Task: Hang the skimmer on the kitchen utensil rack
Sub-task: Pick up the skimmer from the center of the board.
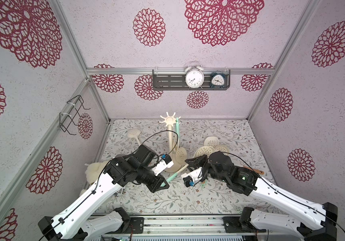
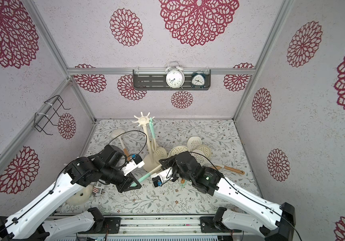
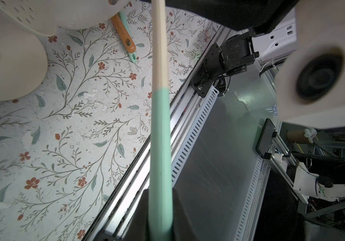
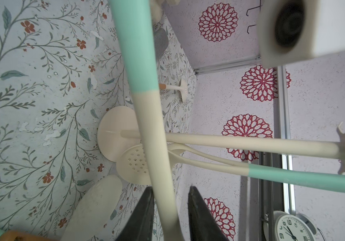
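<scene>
- Between the two arms, toward the front of the floral-print counter (image 1: 209, 200), the skimmer (image 1: 180, 170) is held at a slant. The left gripper (image 3: 160, 197) is clamped tight on its teal handle end.
- The right gripper (image 4: 170, 200) straddles the cream stretch of the same handle. One finger (image 4: 142, 219) touches it and the other stands slightly apart, so the jaws seem not fully closed on it.
- Just behind the held handle, the kitchen utensil rack (image 1: 170, 144) stands upright. A second skimmer (image 1: 181, 155) hangs from a hook of its crown, head low beside the round base.
- The left arm's black cable (image 1: 167, 133) loops across the rack's pole in both top views.
- A heap of cream skimmer heads (image 1: 211, 141) lies just behind the right gripper, with an orange handle (image 2: 234, 170) poking out beside that arm.
- A lone skimmer (image 1: 134, 133) lies at the back left, and a fluffy cream lump (image 1: 94, 169) sits by the left arm.
- The walls are pale with red rosettes. A black wire rack (image 1: 71, 114) hangs on the left wall.
- On the back wall, a dark grey shelf (image 1: 167, 82) carries a white alarm clock (image 1: 194, 78) and a dark one (image 1: 217, 80).
- Only the right wrist view shows the gap at that gripper's jaws; in both top views the wrist hides them.
- The left wrist view alone shows a phone (image 3: 265, 137) mounted beyond the counter's front rail.
</scene>
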Robot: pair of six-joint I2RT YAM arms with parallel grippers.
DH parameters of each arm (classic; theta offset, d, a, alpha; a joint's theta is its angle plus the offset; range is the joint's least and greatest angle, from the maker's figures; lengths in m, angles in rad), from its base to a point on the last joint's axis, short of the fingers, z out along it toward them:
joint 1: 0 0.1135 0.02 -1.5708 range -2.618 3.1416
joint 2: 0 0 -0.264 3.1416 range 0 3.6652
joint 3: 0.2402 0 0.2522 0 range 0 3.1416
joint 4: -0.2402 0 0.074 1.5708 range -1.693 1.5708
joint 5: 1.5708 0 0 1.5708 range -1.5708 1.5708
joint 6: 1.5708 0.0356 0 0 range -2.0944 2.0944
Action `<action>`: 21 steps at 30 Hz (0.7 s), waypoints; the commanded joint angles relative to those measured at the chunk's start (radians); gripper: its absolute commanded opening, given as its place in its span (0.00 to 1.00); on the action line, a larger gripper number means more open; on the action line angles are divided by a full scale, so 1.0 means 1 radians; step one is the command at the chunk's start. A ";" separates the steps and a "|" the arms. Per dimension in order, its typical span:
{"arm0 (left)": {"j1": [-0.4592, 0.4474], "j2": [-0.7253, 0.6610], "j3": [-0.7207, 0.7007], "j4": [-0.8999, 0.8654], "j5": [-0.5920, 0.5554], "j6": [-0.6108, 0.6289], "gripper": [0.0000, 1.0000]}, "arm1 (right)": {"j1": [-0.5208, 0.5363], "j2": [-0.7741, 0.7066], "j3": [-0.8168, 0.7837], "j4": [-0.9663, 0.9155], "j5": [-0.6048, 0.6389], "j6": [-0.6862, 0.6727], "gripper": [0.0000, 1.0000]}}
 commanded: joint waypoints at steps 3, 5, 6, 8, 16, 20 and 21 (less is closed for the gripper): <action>0.015 -0.008 0.054 0.007 0.003 0.038 0.00 | 0.004 -0.010 0.002 0.030 -0.008 0.010 0.16; 0.016 -0.012 0.061 0.008 -0.006 0.041 0.00 | 0.004 -0.017 -0.001 0.028 -0.016 0.022 0.08; 0.016 -0.015 0.064 0.013 -0.015 0.042 0.00 | 0.004 -0.020 -0.001 0.028 -0.021 0.030 0.04; 0.017 -0.032 0.069 0.026 -0.051 0.036 0.00 | 0.004 -0.029 -0.001 0.022 -0.029 0.050 0.00; 0.017 -0.225 0.012 0.259 -0.260 -0.076 0.97 | 0.005 -0.108 -0.088 0.180 -0.059 0.448 0.00; 0.016 -0.382 -0.145 0.582 -0.354 -0.212 0.98 | 0.006 -0.121 -0.140 0.348 -0.034 0.884 0.00; 0.015 -0.420 -0.201 0.693 -0.371 -0.255 0.98 | 0.005 -0.112 -0.142 0.379 -0.021 1.001 0.00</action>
